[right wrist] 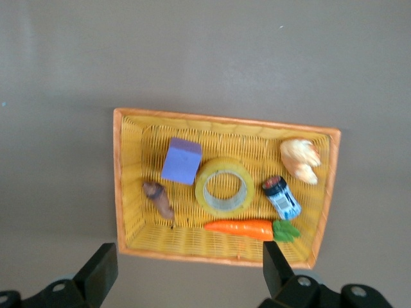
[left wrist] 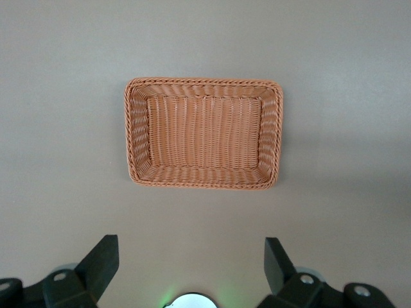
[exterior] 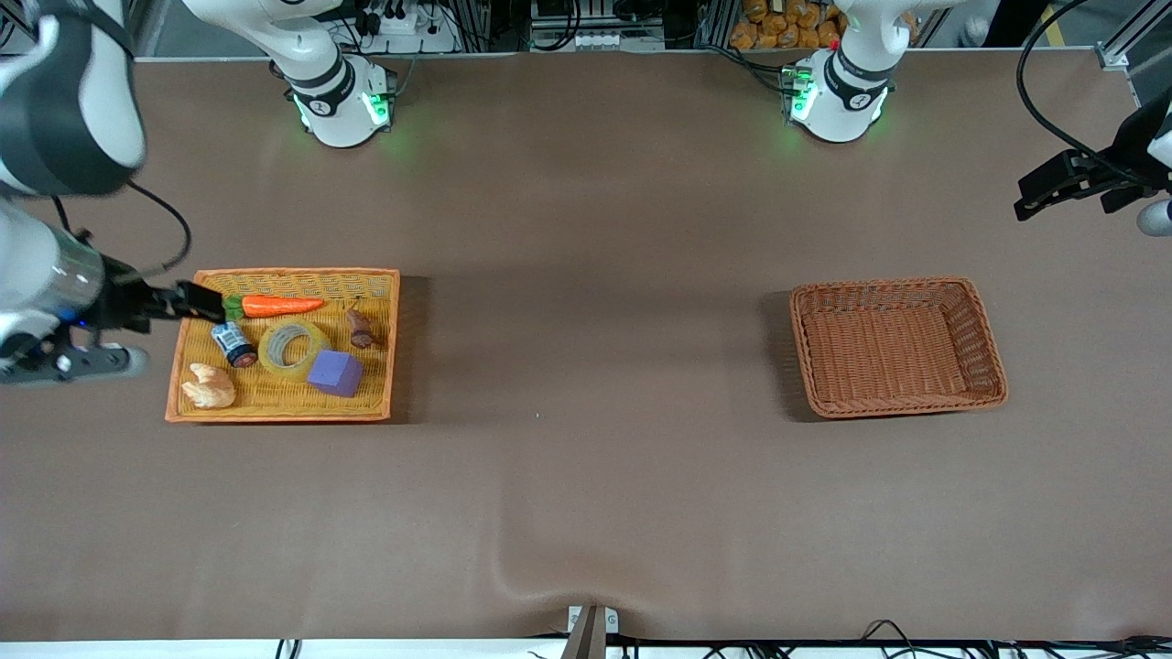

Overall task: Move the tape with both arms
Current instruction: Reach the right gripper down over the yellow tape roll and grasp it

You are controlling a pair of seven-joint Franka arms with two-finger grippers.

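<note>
The right gripper hung over the edge of the yellow tray at the right arm's end of the table. Its jaws stood wide and held nothing, which suits an arm about to pick something up.

In the right wrist view the tray's contents lay spread below and between the open fingers. The tape lay flat in the middle of the tray, ring upward, so a finger could probably drop into its core. Crowded round it were a small can, a toy carrot, a brown figure and a pale toy chicken piece. The purple cube sat just beside the tape, perhaps touching it; that tight side looked awkward for a grip.

The brown wicker basket stood empty toward the left arm's end, well apart from the tray, likely as the tape's destination.

The left gripper waited over bare table past the basket, jaws wide and empty; the distance between tray and basket probably explained the need for a handover.
</note>
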